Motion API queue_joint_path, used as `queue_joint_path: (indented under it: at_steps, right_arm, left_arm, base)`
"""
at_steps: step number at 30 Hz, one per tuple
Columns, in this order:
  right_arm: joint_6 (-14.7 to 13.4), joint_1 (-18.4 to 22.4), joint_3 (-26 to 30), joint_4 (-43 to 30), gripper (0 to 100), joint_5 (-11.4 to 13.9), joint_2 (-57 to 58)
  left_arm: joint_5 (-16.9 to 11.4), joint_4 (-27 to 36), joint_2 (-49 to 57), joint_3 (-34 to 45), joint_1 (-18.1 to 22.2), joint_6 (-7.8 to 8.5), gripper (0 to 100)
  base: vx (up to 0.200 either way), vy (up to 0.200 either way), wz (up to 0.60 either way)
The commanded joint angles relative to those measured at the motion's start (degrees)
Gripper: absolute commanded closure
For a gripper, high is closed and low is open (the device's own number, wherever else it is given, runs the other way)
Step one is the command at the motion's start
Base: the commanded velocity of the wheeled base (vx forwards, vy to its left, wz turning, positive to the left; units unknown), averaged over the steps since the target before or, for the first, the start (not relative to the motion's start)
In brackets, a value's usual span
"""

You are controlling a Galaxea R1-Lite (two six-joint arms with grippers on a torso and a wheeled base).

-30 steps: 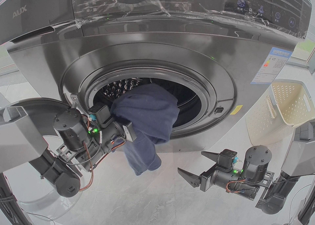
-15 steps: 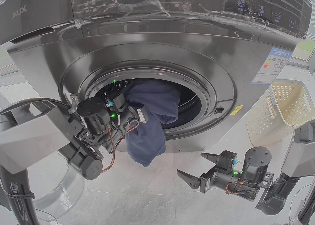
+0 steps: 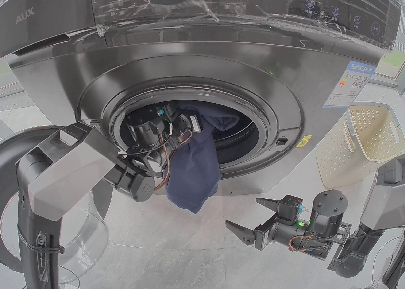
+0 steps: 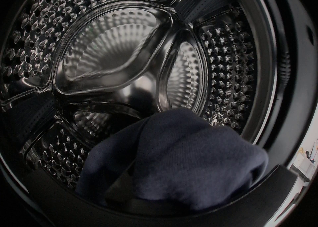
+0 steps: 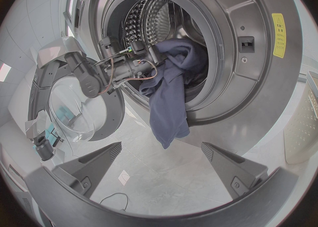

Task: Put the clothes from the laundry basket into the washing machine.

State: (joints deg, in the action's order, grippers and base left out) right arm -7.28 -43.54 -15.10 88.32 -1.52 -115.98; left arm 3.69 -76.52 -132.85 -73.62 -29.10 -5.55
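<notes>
A navy garment (image 3: pixel 192 167) hangs over the lower rim of the washing machine (image 3: pixel 211 62) door opening. Its upper part lies inside the drum (image 4: pixel 132 55) and its lower part dangles outside toward the floor. My left gripper (image 3: pixel 203 120) is inside the opening, shut on the navy garment (image 4: pixel 192 158), and the cloth covers its fingers. From the right wrist, the garment (image 5: pixel 169 105) drapes from the left gripper (image 5: pixel 165 55). My right gripper (image 3: pixel 244 211) hovers low over the floor, right of the garment, open and holding nothing, its fingers (image 5: pixel 99 161) spread wide.
A cream laundry basket (image 3: pixel 371 133) stands to the right of the machine. The washer door (image 3: pixel 84 226) with its glass bowl is swung open on the left, beside my left arm. Grey tiled floor (image 3: pixel 177 252) lies in front of the machine.
My left arm has sunk a little and pushed into the drum opening, carrying the navy garment's upper part inside; less cloth hangs outside. The right gripper has barely moved.
</notes>
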Motion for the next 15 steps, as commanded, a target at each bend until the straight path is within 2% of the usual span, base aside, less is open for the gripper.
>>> queue_joint_path:
  at_steps: [1,5,8,10,11,15]
  right_arm:
    - [-0.02,-0.22,-0.01,0.01,0,-0.06,-0.3]
    - [-0.02,-0.22,-0.1,0.01,0,-0.06,-0.47]
    - [-0.11,0.04,0.07,0.01,0,-0.06,-1.09]
    - [-0.11,0.04,-0.01,0.01,0,-0.06,-1.09]
    - [-0.11,0.04,-0.1,0.01,0,-0.06,-1.09]
    - [-0.11,-0.05,-0.01,0.01,0,-0.06,-1.09]
  left_arm:
    - [2.81,4.98,-7.51,-14.01,2.56,-0.43,100]
    - [4.57,9.9,-8.56,-20.34,2.91,-2.98,100]
    - [4.83,12.71,-8.48,-22.18,2.64,-5.62,100]
    - [4.83,13.77,-8.3,-21.74,2.38,-6.76,100]
    - [4.83,13.94,-8.21,-21.39,2.38,-6.85,0]
    - [4.83,13.85,-7.86,-20.69,2.12,-7.2,0]
  base:
    - [0.0,0.0,0.0]
    - [0.0,0.0,0.0]
    - [0.0,0.0,0.0]
    - [0.0,0.0,0.0]
    - [0.0,0.0,0.0]
    - [0.0,0.0,0.0]
